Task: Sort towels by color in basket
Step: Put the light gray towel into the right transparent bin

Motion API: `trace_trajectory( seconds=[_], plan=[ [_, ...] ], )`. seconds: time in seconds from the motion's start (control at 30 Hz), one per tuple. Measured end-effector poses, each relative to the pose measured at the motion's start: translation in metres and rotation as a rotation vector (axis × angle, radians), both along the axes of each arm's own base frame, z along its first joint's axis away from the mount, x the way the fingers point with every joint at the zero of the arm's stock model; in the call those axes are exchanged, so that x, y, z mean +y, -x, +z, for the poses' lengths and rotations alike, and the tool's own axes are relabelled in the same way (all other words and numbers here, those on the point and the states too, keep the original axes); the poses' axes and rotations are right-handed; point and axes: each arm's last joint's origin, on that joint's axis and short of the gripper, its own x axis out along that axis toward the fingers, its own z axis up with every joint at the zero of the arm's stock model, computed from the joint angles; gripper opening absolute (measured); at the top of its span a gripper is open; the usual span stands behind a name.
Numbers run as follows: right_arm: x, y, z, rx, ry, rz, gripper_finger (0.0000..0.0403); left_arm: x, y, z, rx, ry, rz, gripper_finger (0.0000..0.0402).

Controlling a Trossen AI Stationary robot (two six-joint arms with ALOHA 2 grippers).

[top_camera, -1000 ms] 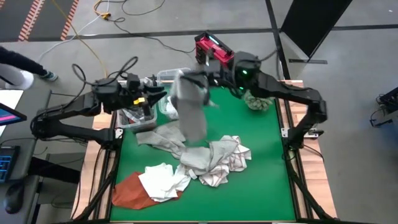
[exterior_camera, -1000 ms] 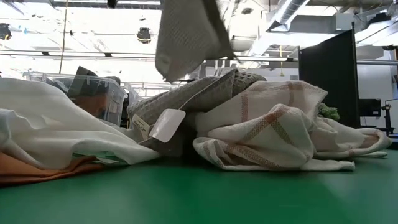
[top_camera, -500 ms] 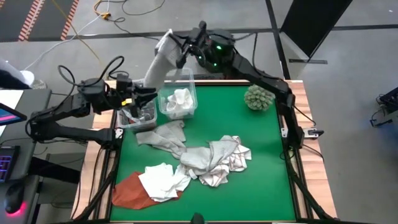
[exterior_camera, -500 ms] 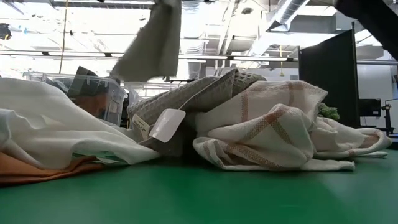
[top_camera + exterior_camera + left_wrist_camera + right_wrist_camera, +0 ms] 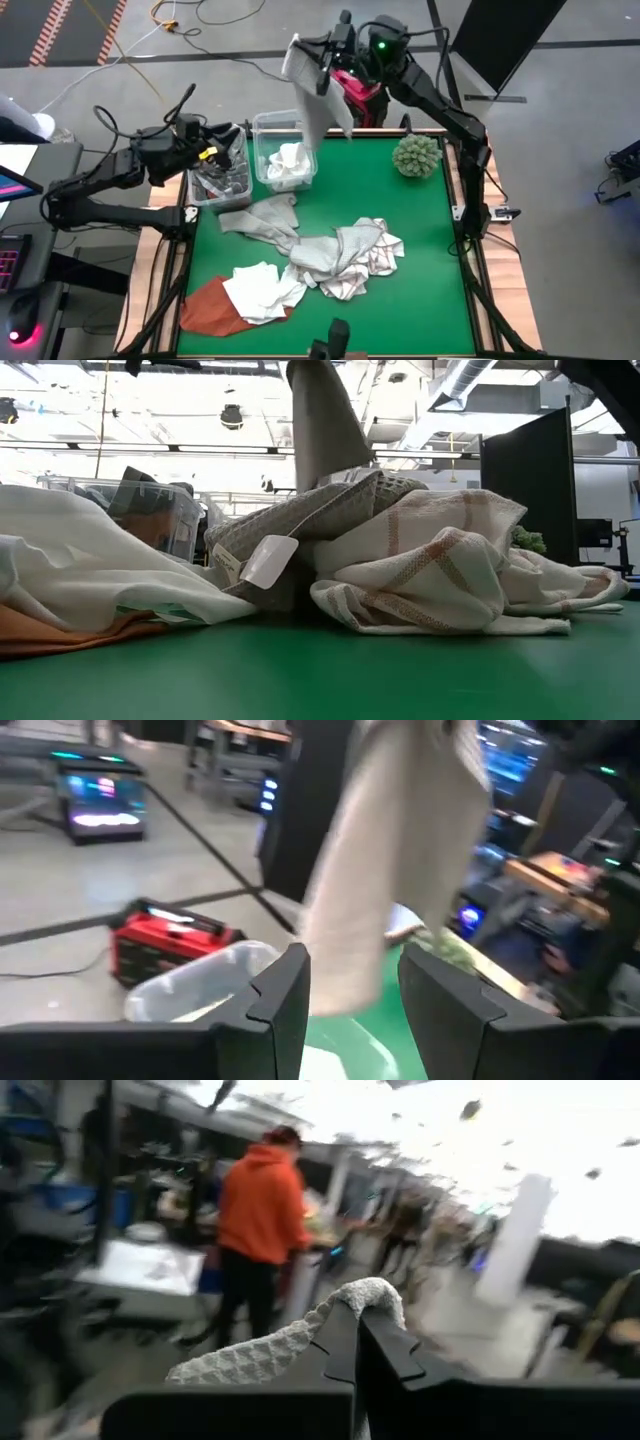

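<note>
Above the table's far edge, right gripper (image 5: 322,62) pinching a hanging grey towel (image 5: 312,88) over the clear bins (image 5: 278,125), left gripper (image 5: 232,150) waiting spread at the far-left corner.

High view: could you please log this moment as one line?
right end effector: shut on grey towel, raised | left end effector: open, over bins | pile: on table

A large open robotics laboratory or workshop is shown. Ceiling ducts (image 5: 470,378) and strip lighting are seen overhead, cables (image 5: 215,12) on the concrete floor, monitors (image 5: 100,795) beyond, and a person in an orange hoodie (image 5: 258,1215) at distant workstations.
</note>
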Motion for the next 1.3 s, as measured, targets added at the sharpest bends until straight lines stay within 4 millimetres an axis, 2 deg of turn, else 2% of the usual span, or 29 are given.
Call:
trace_trajectory(
  seconds=[0.17,0.3,0.43,0.53,0.63,0.73,0.83,0.9,1.07,1.3],
  plan=[
    [-0.002,-0.014,-0.021,0.095,-0.062,0.067,0.0023,0.009,-0.007,-0.004,0.103,-0.054,0.088,0.0144],
    [0.009,-0.038,-0.033,0.052,-0.107,0.125,0.0023,0.017,-0.012,-0.009,0.154,-0.055,0.128,0.0144],
    [0.025,-0.063,-0.046,0.023,-0.167,0.248,0.0023,0.022,-0.007,-0.007,0.162,-0.068,0.165,0.0144],
    [0.028,-0.077,-0.064,0.081,-0.197,0.287,0.0023,0.026,-0.001,-0.006,0.188,-0.096,0.203,0.0144],
    [0.011,-0.087,-0.097,0.212,-0.248,0.246,0.0024,0.028,0.007,-0.008,0.239,-0.098,0.228,0.0144],
    [-0.015,-0.094,-0.148,0.41,-0.36,0.187,0.0024,0.031,0.012,-0.017,0.303,-0.036,0.257,0.0144],
    [-0.035,-0.094,-0.198,0.608,-0.504,0.135,0.0024,0.033,0.013,-0.028,0.355,0.05,0.24,0.0144],
    [-0.04,-0.092,-0.216,0.693,-0.557,0.119,0.0024,0.033,0.012,-0.033,0.38,0.089,0.239,0.0144],
    [-0.031,-0.097,-0.238,0.811,-0.528,0.15,0.0033,0.033,0.011,-0.035,0.386,0.111,0.238,0.0144],
    [0.004,-0.114,-0.237,0.879,-0.292,0.204,0.0064,0.033,0.011,-0.034,0.383,0.108,0.233,0.0144]
  ],
)
